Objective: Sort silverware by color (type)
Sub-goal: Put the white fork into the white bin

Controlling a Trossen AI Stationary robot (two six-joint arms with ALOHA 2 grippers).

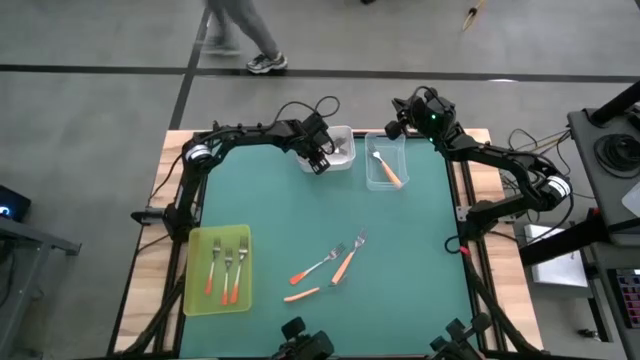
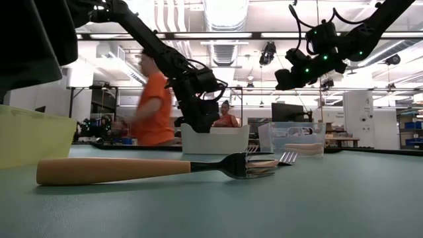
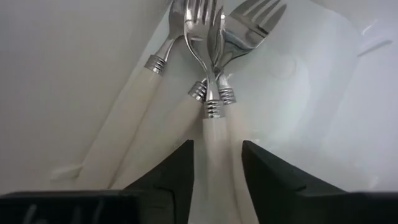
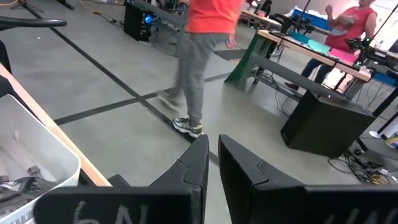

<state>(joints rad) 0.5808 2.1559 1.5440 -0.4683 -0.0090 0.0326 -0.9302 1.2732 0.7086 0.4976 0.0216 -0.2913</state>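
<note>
White-handled forks (image 3: 208,93) lie in white tray (image 1: 342,150); three orange forks (image 1: 325,268) well apart from it, on counter.

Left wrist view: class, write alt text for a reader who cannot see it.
The left tool straddles a white fork handle inside the white tray. Four white-handled forks lie there, tines bunched together.

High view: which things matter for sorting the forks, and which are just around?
Job:
forks loose on the table
forks in yellow-green tray
white forks in white tray
fork in clear tray
left gripper

Around:
person
cables
</note>
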